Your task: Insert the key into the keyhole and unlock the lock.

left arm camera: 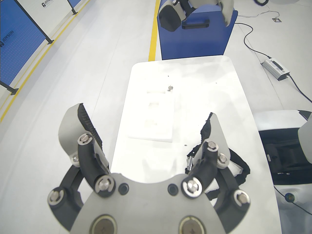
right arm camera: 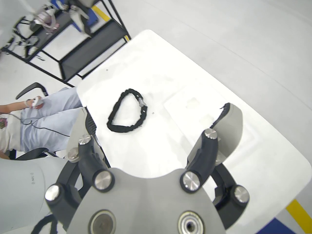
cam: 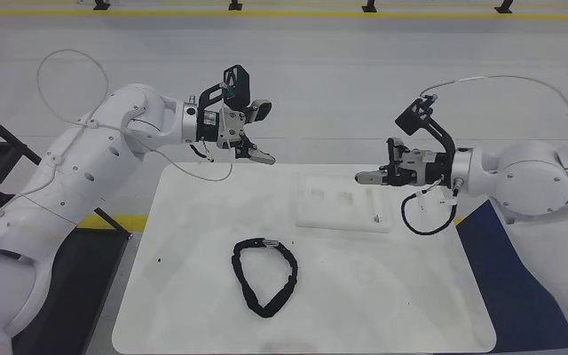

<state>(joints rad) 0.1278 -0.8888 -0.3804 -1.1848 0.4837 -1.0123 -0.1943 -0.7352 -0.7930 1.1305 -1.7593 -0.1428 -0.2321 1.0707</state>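
with left gripper [left arm camera: 146,109] and right gripper [right arm camera: 156,107] both spread empty, the key [cam: 377,216] on the tray [cam: 319,209] is judged small, stiff and light, best pinched by its head, while the limp lock [cam: 264,275] mid-table is best steadied at its barrel.

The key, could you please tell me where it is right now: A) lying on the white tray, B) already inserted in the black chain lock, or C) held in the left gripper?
A: the key lies near a corner of the white tray, with nothing gripping it.
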